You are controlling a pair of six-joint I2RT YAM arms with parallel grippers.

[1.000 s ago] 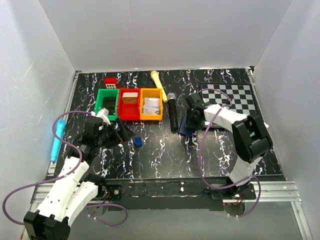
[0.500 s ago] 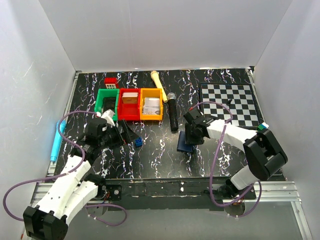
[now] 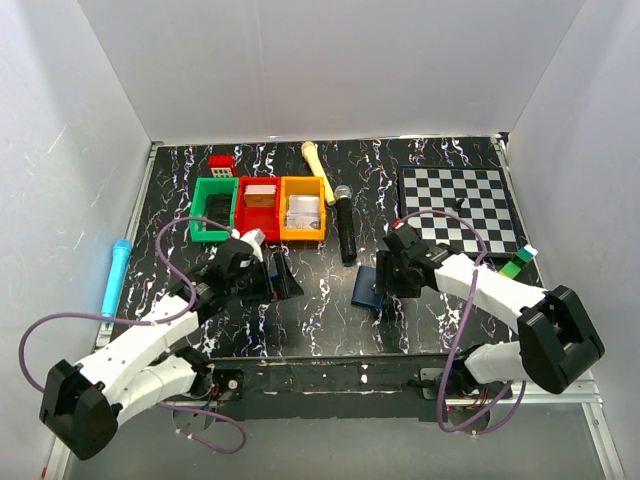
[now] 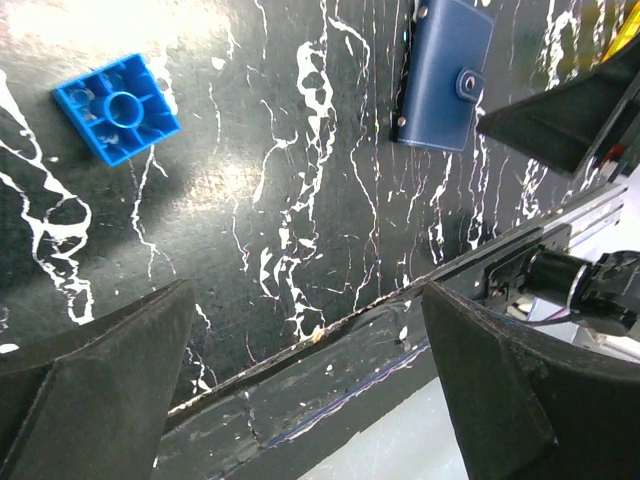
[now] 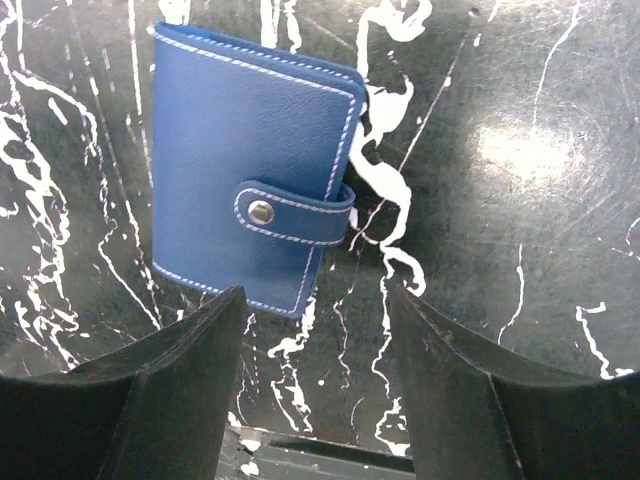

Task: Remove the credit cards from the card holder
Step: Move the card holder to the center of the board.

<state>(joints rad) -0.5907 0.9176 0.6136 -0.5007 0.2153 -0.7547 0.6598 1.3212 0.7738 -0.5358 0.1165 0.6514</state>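
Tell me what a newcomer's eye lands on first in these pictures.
The closed navy card holder, strap snapped shut, lies flat on the black marbled table just ahead of the open right hand. Further back, a row of green, red and orange bins sits left of centre, a checkerboard at the right. A bright blue brick lies before the open left hand.
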